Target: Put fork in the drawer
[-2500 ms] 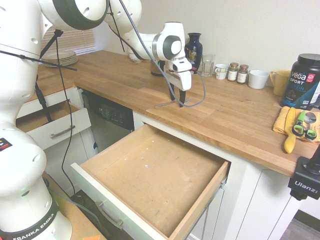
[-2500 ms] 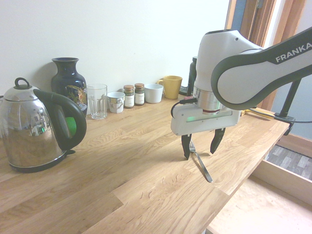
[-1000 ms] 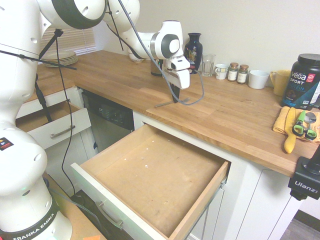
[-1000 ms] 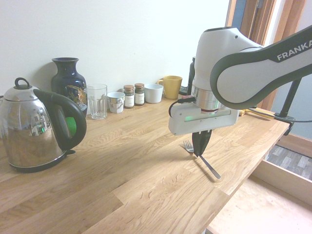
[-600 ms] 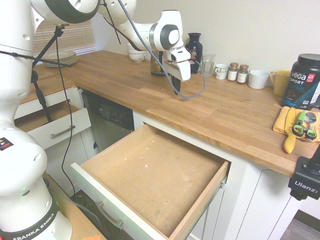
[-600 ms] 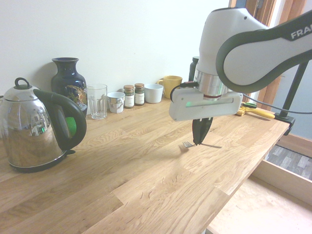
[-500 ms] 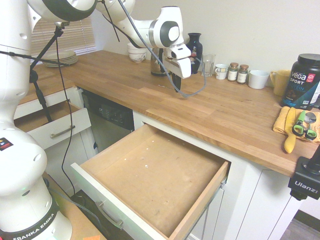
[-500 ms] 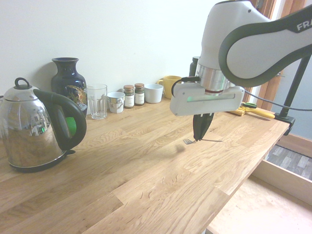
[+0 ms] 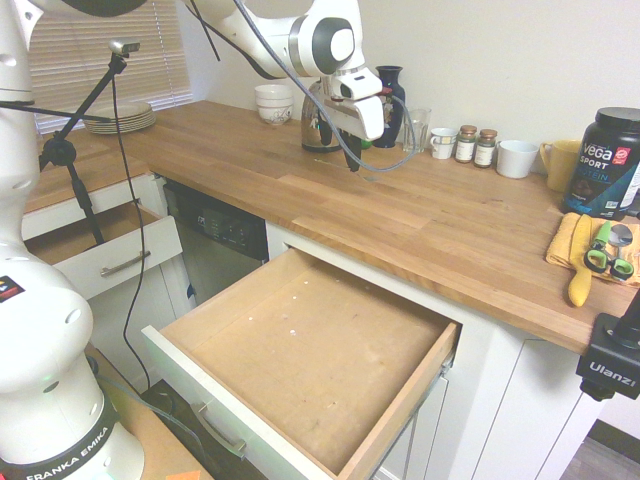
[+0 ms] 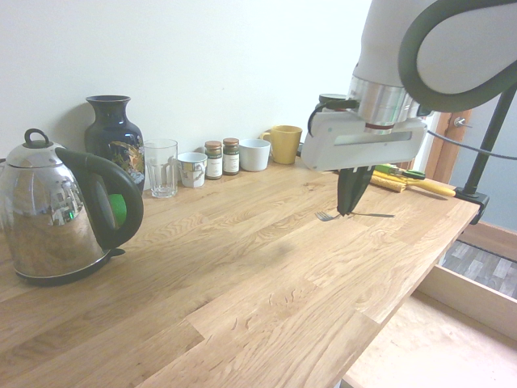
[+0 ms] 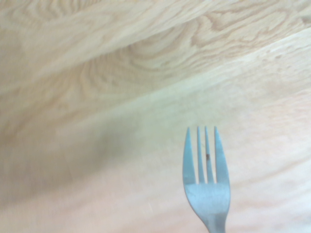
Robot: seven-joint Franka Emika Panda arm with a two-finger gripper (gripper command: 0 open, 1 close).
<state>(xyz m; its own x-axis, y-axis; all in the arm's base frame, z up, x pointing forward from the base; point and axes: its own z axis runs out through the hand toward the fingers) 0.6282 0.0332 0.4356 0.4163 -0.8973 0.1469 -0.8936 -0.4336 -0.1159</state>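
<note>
Silver fork (image 10: 355, 215) hangs level above the wooden desk (image 10: 242, 283), well apart from the open drawer (image 9: 300, 350). Carry it over the drawer's bare bottom and lower it before release, keeping it level. Fingers (image 10: 352, 194) are clamped together on the fork's neck.

A slim fork (image 10: 355, 215) of smooth, satin-bright metal sits clamped in the dark matt pincer (image 10: 350, 212), above a desk (image 10: 242, 283) of pale oiled wood with bold grain. Well off to the pincer's side, a kettle (image 10: 48, 214) of mirror-polished steel carries a glossy black plastic handle. Below the desk edge, the drawer (image 9: 300, 350) shows bare, matt brown board behind a white painted front.
</note>
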